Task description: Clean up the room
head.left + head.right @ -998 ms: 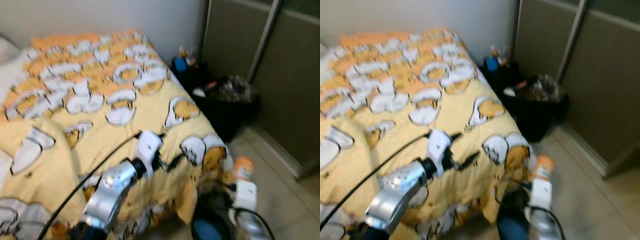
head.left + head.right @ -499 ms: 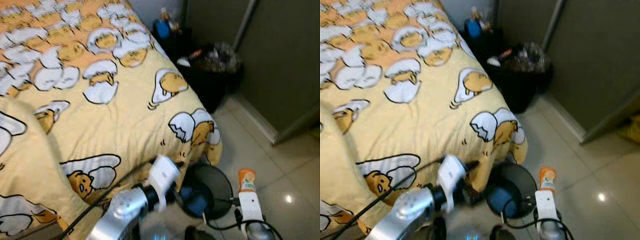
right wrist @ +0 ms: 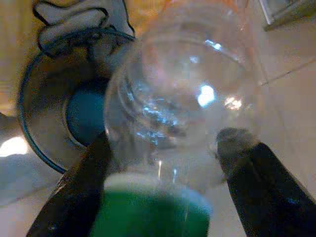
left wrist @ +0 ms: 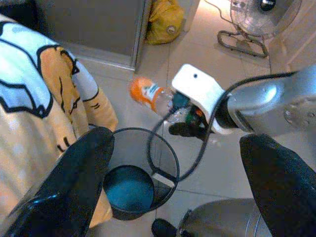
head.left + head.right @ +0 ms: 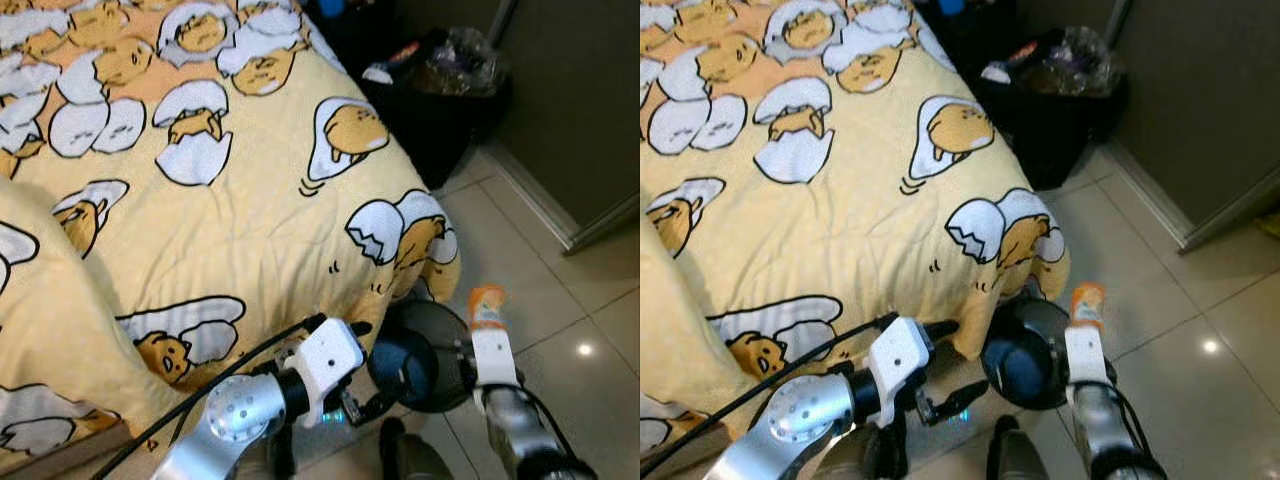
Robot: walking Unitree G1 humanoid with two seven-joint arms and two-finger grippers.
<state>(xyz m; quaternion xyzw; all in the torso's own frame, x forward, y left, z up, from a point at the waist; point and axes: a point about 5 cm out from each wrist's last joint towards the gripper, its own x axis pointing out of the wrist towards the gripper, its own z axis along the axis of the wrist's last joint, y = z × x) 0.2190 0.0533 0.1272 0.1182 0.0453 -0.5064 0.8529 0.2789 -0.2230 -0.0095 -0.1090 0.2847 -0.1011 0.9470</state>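
Pale floor tiles (image 5: 600, 300) fill the lower right of the left eye view, beside a bed under a yellow egg-print blanket (image 5: 200, 200). A clear plastic bottle (image 5: 487, 310) with an orange label is clasped between the fingers of the right gripper (image 3: 168, 163) at the lower right, next to a round black wire bin (image 5: 420, 345) with something blue inside, possibly a liner. The left gripper (image 4: 173, 182) is seen with fingers spread wide apart above that bin. A black bin with a bag (image 5: 445, 90) stands in the upper right.
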